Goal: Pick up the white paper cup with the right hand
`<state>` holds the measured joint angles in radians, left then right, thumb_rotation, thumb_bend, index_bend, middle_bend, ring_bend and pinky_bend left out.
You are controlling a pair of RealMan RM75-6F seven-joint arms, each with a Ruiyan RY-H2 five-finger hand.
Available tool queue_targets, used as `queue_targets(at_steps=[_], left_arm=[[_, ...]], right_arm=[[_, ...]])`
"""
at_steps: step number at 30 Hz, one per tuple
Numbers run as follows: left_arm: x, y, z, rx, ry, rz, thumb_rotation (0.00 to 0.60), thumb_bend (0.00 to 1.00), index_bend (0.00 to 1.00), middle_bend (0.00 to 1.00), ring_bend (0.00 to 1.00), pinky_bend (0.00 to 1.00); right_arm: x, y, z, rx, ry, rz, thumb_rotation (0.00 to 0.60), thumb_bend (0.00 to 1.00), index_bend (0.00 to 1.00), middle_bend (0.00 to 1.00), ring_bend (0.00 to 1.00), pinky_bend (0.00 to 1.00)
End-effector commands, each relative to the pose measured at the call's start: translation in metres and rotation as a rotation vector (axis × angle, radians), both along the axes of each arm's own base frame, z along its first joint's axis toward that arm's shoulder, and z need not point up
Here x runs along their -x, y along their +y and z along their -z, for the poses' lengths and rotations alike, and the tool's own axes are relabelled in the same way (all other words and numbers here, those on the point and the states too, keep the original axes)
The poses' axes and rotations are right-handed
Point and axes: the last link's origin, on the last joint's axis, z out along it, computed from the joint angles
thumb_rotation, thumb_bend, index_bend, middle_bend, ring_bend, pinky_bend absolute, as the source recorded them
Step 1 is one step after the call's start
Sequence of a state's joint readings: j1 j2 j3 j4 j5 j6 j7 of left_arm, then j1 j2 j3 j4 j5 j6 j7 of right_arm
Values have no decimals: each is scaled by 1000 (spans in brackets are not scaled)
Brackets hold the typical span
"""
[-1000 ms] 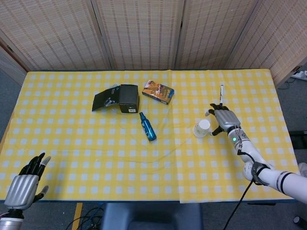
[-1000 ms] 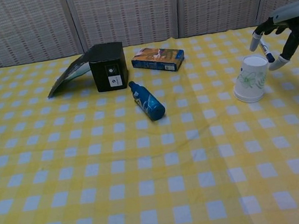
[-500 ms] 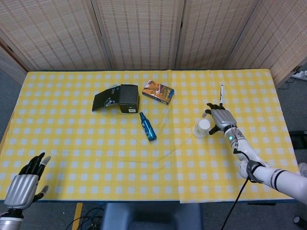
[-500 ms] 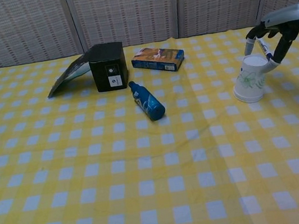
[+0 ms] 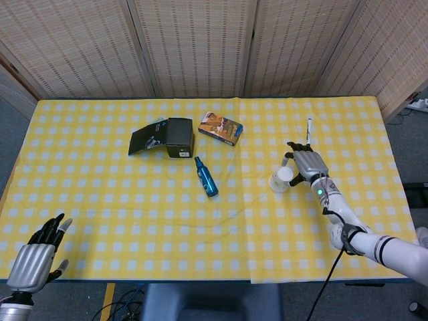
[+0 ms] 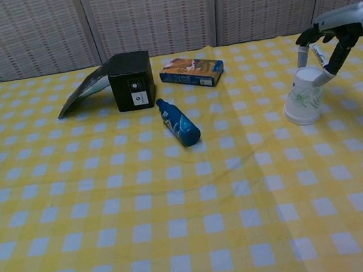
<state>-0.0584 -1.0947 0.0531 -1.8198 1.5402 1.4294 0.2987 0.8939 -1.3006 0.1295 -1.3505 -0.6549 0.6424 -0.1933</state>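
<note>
The white paper cup [image 5: 281, 179] [image 6: 304, 96] with a green leaf print stands upside down, slightly tilted, on the right part of the yellow checked table. My right hand [image 5: 306, 164] [image 6: 331, 28] hovers just right of and above it. Its fingers are spread, and the fingertips [image 6: 303, 55] reach down around the cup's upper end without closing on it. My left hand [image 5: 37, 257] is low at the near left table edge, fingers apart and holding nothing; only the head view shows it.
A blue bottle [image 5: 206, 176] [image 6: 179, 122] lies mid-table. Behind it stands a black box [image 5: 179, 137] [image 6: 131, 80] with an open flap, and a colourful flat carton [image 5: 220, 128] [image 6: 191, 71]. A pen [image 5: 308, 131] lies just beyond my right hand.
My right hand has moved left and a little further back, bringing its fingers over the cup's top. The cup and my left hand have stayed put.
</note>
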Motion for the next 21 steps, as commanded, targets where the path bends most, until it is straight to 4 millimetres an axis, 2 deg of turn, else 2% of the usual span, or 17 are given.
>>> queue_targets(at_steps=[1, 6, 9, 17, 21], left_arm=[[-1, 0, 1, 2, -1, 4, 600, 318, 0, 0, 0, 229], [-1, 0, 3, 11, -2, 10, 600, 318, 0, 0, 0, 229], [0, 1, 6, 21, 3, 10, 600, 317, 0, 0, 0, 229], [-1, 3, 14, 44, 14, 9, 600, 317, 0, 0, 0, 229], [-2, 4, 16, 46, 13, 6, 600, 317, 0, 0, 0, 229]], right_arm=[[-1, 1, -3, 7, -1, -4, 600, 207, 433, 32, 0, 0], [-10, 6, -18, 36, -16, -25, 600, 209, 445, 36, 0, 0], [-18, 11, -34, 63, -33, -45, 600, 209, 445, 36, 0, 0], [-47, 37, -84, 133, -69, -121, 600, 211, 445, 36, 0, 0], [-63, 50, -96, 138, -83, -170, 600, 211, 445, 36, 0, 0]])
